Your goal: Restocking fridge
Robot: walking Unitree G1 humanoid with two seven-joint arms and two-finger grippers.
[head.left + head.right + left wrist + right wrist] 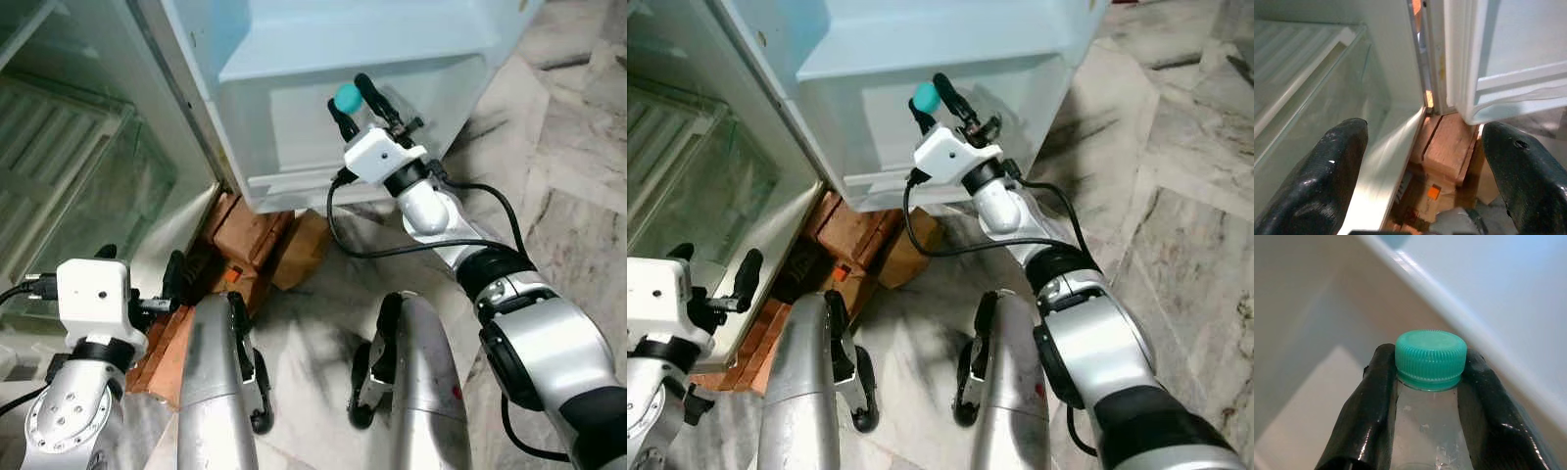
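A clear bottle [1426,431] with a green cap [347,96] is clamped at its neck between the fingers of the right gripper [358,106], which is held up against the white shelf [353,59] of the open fridge door. The bottle's body is hidden, so whether it rests inside the shelf cannot be told. The left gripper [1422,166] is spread wide and empty, low beside the fridge [88,147] near the wooden blocks [250,240] under it.

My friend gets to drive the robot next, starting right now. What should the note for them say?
Right gripper: shut on the clear bottle just under its green cap, held up at the bin on the open fridge door.
Left gripper: open, holding nothing, low by the fridge's glass shelf and the wooden blocks under the fridge.
Done: bottle picked up and brought to the door.
Left: set it in the bin, let go.
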